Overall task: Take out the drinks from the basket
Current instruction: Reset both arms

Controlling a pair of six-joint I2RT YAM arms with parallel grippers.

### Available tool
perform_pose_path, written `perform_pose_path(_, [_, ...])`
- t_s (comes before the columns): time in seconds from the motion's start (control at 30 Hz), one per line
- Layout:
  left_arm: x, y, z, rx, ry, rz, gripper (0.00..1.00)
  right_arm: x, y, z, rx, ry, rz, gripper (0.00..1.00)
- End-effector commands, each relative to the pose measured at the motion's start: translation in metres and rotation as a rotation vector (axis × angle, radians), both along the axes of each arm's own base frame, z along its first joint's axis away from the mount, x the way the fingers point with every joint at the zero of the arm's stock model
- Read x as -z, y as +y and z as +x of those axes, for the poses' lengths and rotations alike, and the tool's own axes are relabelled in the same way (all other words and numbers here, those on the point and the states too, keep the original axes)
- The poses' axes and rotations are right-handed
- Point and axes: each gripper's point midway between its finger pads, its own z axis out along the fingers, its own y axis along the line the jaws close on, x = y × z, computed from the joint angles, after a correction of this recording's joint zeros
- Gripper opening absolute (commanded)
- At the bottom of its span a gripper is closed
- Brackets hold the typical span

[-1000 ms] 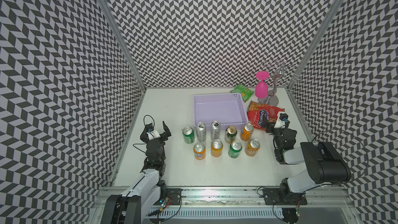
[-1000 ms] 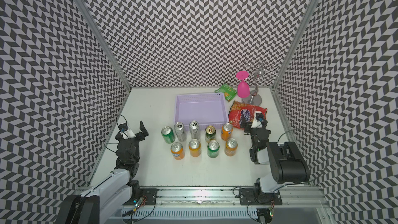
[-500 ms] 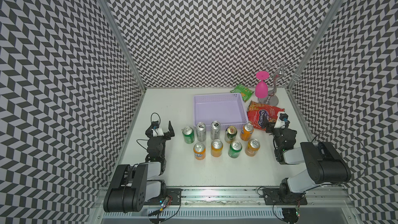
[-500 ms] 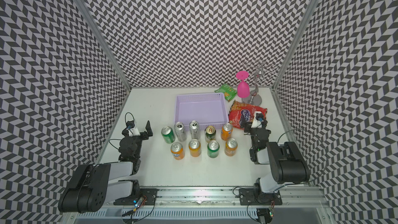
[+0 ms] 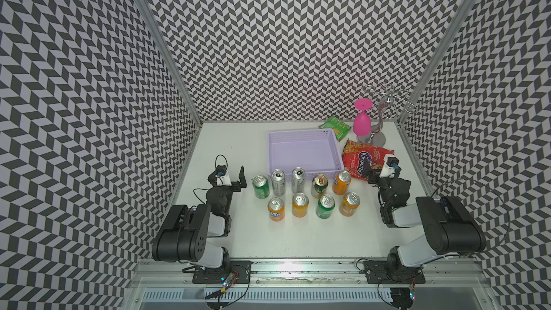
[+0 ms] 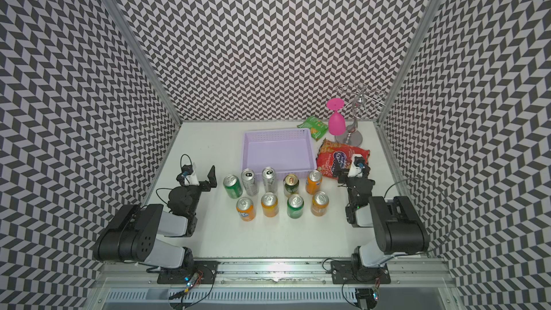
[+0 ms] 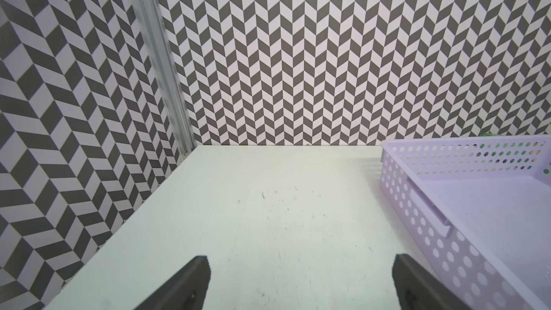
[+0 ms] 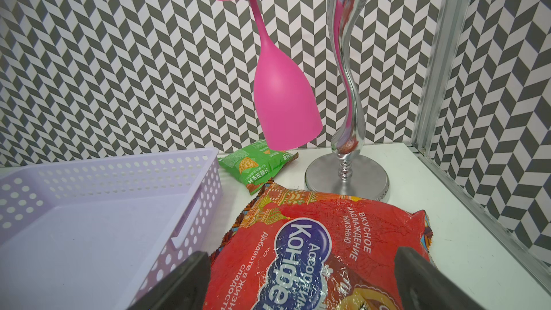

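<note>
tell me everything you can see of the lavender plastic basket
The shallow rectangular lavender plastic basket has walls perforated with round holes, a slot handle in each short side and a solid floor. It is empty, sitting flat on the white table, behind the metal drink cans; whether any touches it is unclear.

Lavender plastic basket (image 5: 302, 156), smooth with a soft sheen, its walls perforated; drinks (image 5: 299, 205) in painted metal with bright bare-metal tops; red snack bag (image 8: 313, 249) of glossy, crinkled film; green snack bag (image 8: 258, 168) of shiny film too; pink glass (image 8: 283, 102) smooth and matt, plastic-looking; glass stand (image 8: 347, 180) in mirror-polished metal; white tabletop (image 7: 268, 219) matt, lightly scuffed.
</note>
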Motion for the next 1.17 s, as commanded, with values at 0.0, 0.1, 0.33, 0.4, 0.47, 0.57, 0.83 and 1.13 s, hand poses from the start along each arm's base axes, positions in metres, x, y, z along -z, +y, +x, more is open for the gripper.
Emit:
perform_pose_path(0.0, [-0.016,0.000,0.010,0.006,-0.055,-0.002,0.99,-0.010,-0.001,-0.001,0.000,-0.046,-0.009,0.99])
perform_pose_path(0.1, [-0.002,0.005,0.032,-0.025,0.041,-0.012,0.99,-0.010,-0.001,-0.001,0.000,-0.046,-0.008,1.00])
perform_pose_path(0.33, [-0.002,0.004,0.031,-0.030,0.039,-0.007,0.99,-0.009,-0.001,-0.001,-0.001,-0.045,-0.009,1.00])
perform_pose_path(0.4, [-0.002,0.003,0.032,-0.030,0.043,-0.002,0.99,-0.010,-0.001,-0.001,-0.001,-0.045,-0.011,0.99])
perform_pose_path(0.47, [-0.002,0.003,0.032,-0.033,0.044,0.000,0.99,-0.011,-0.001,-0.001,0.000,-0.049,-0.010,1.00])
perform_pose_path(0.57, [-0.001,0.003,0.032,-0.035,0.045,0.000,0.99,-0.011,-0.001,-0.001,-0.001,-0.049,-0.009,1.00])
perform_pose_path(0.83, [-0.002,0.003,0.033,-0.034,0.044,-0.001,0.99,-0.010,-0.001,-0.001,-0.001,-0.047,-0.009,0.99])
perform_pose_path(1.13, [-0.002,0.003,0.032,-0.034,0.044,0.000,0.99,-0.010,0.000,-0.001,-0.002,-0.048,-0.010,0.99])
